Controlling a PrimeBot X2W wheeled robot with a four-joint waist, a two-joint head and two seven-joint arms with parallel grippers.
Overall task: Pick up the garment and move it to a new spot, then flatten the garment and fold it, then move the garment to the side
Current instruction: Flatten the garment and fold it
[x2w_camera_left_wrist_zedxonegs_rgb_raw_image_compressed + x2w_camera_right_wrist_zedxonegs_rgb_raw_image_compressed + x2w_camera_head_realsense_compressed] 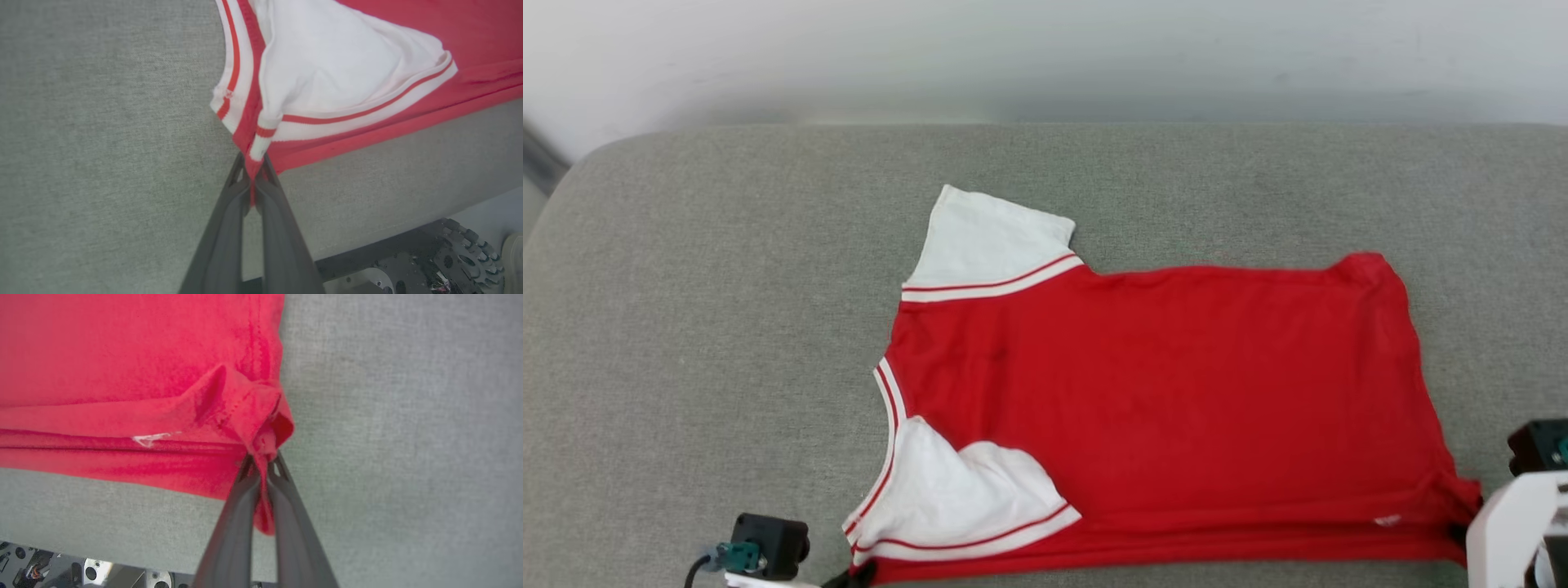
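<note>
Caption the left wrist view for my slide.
Left hand pinches a striped corner of the red-and-white garment on the grey cushion.

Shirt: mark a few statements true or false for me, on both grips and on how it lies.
1. The left gripper is shut on the shirt at its striped-trim corner. True.
2. The right gripper hangs open above the cloth. False: it is shut on a red hem corner.
3. The shirt lies on a grey cushion. True.
4. Both white sleeves stick out sideways. False: the far sleeve sticks out, but the near sleeve is folded onto the red body.
</note>
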